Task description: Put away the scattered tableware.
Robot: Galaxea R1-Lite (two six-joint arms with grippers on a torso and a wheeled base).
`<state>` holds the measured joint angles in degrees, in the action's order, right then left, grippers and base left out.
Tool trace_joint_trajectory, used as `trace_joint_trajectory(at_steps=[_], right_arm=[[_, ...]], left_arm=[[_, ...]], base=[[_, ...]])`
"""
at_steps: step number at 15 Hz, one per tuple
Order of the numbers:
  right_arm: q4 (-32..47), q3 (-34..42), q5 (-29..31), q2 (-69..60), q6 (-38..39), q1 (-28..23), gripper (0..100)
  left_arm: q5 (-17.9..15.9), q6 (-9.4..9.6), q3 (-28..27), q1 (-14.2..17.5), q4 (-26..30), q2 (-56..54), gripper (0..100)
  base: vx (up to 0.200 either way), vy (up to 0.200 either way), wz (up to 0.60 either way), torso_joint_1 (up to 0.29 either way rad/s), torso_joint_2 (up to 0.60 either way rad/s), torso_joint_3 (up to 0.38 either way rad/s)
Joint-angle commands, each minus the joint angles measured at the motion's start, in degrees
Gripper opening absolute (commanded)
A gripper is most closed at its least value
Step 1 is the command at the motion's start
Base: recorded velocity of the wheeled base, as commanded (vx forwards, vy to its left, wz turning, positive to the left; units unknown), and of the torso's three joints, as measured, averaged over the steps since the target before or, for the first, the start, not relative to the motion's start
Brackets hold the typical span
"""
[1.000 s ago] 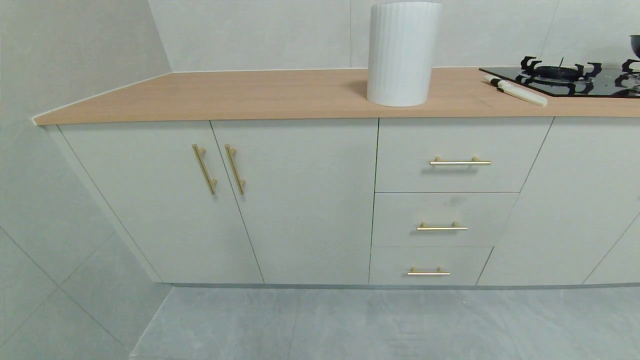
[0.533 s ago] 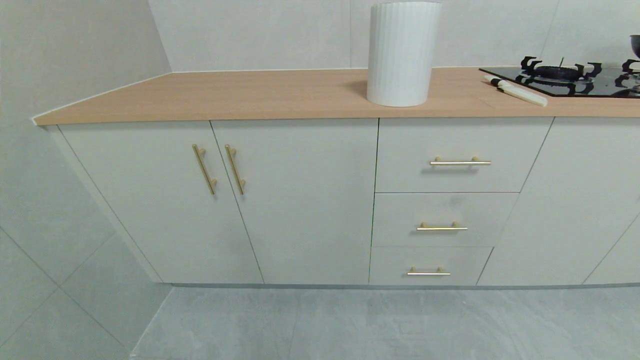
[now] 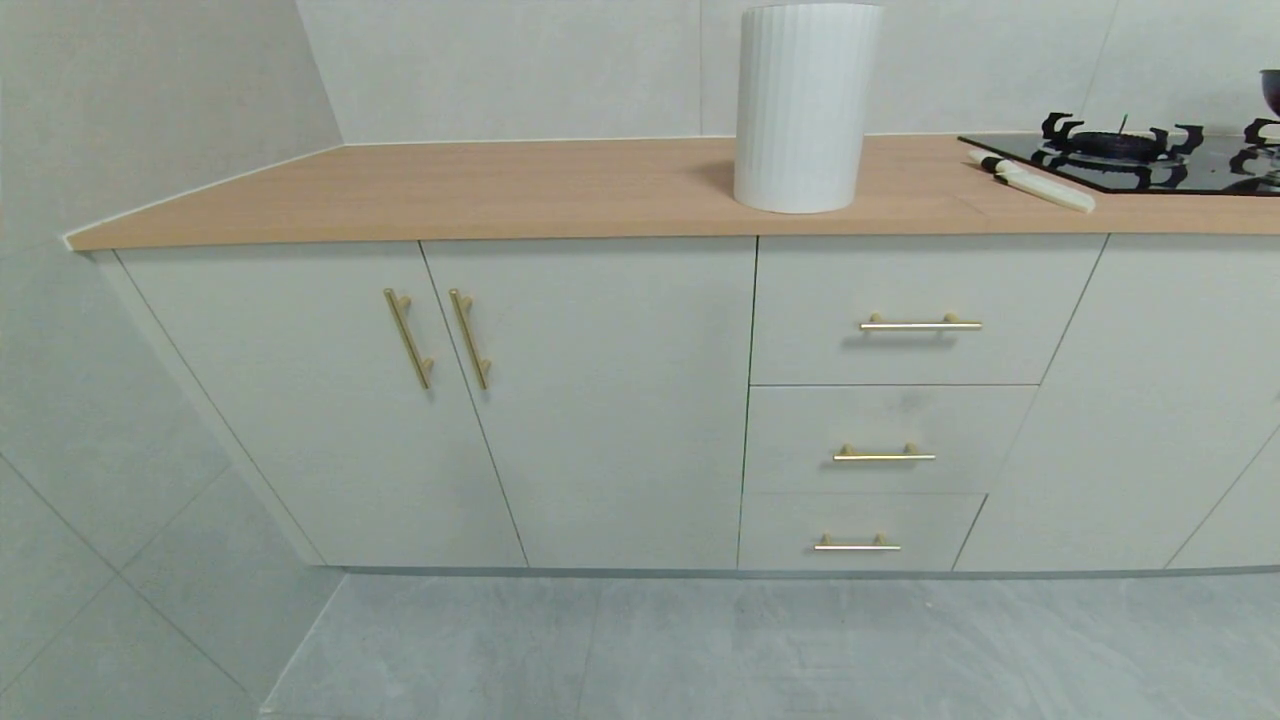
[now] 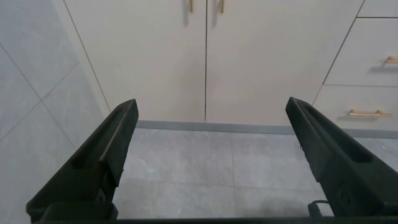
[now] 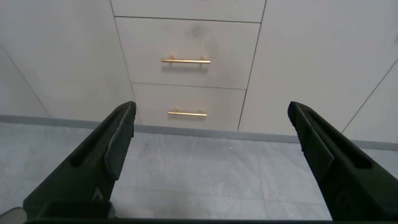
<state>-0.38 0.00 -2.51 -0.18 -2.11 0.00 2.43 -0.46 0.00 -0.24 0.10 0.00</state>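
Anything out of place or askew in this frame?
Only the pale knife: it lies loose along the hob's left edge, apparently straddling the black glass and the wooden counter. Cabinet doors and drawers look shut and flush.

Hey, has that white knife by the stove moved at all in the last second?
No. The knife lies in the same spot beside the stove's near edge, with the same gap to the white canister.
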Motion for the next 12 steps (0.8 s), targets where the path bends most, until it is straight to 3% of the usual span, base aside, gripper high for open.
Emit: trace_joint_trajectory(at_steps=[1,9,12], right_arm=[[0.11,0.00,-0.04,0.18,0.00,0.00,100],[0.11,0.00,-0.04,0.18,0.00,0.00,100],[0.11,0.00,-0.04,0.18,0.00,0.00,100]], left_arm=[[0.04,0.02,0.00,-0.02,-0.01,0.00,100],[0.04,0.11,0.00,-0.02,-0.01,0.00,100],[0.04,0.02,0.00,-0.02,-0.01,0.00,100]], base=[[0.000,0.000,0.00,0.000,0.00,0.000],[0.000,0.000,0.00,0.000,0.00,0.000],[0.200,0.000,0.00,0.002,0.00,0.001]])
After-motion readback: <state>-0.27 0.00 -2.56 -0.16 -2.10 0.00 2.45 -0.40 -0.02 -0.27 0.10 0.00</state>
